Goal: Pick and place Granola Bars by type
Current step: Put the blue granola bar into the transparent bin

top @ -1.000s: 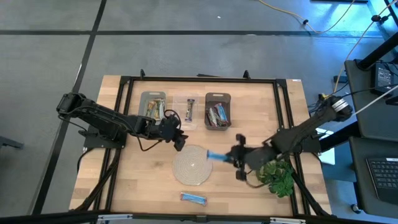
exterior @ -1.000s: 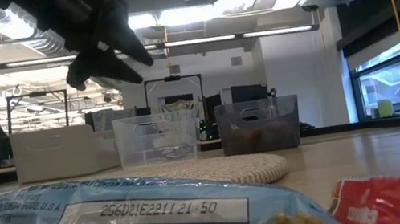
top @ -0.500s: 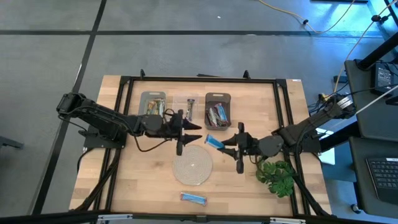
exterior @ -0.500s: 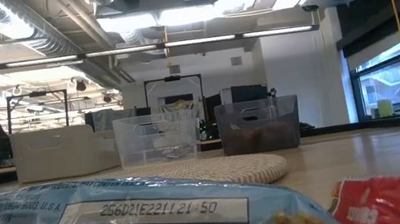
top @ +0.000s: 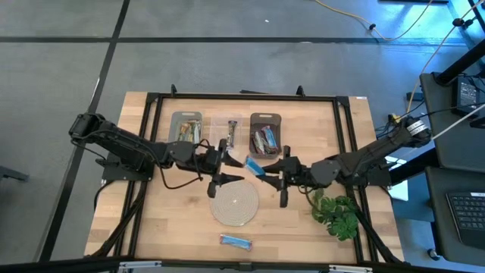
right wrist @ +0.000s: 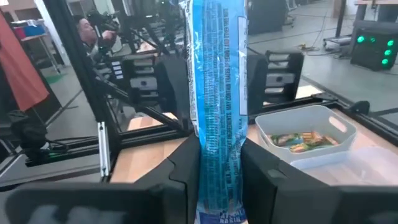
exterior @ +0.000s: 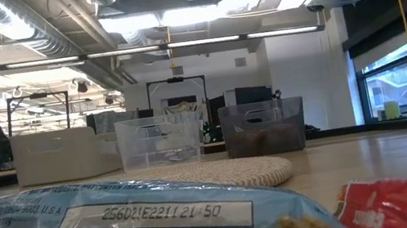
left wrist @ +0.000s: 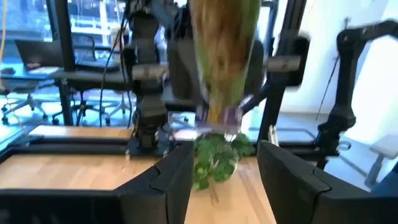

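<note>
My left gripper [top: 229,161] hovers over the far-left rim of the round woven mat [top: 233,202], pointing toward the table's right. It is part open and empty. My right gripper [top: 267,171] faces it from the mat's far-right side, shut on a bright blue granola bar [top: 255,167]. Another blue bar [top: 235,241] lies flat near the table's near edge and fills the low view's foreground [exterior: 122,219]. Three trays at the far side hold more bars: pale [top: 187,127], clear [top: 231,133] and dark [top: 265,136]. My left gripper [left wrist: 224,155] has nothing between its fingers. The fingers are level, coming from the table's left. The bar in my right gripper is beyond the fingertips. My right gripper [right wrist: 221,162] pinches the blue bar across its width, near one end [right wrist: 219,155], between the two fingers. The fingers are level, coming from the table's right. The bar is lifted clear, runs on lengthwise past the fingertips, and its wrapper is bowed in along its length.
A leafy green plant [top: 337,214] stands near the right arm's forearm. The black frame rails [top: 155,152] run along the table's sides. In the low view the three trays [exterior: 160,140] stand beyond the mat [exterior: 222,173]. Bare wood lies left of the mat.
My left gripper rose from the mat's far-left edge, tipped from pointing down to level, and left the low view. My right gripper went from the mat's right side toward the far edge and the left, carrying the blue bar up off the mat.
</note>
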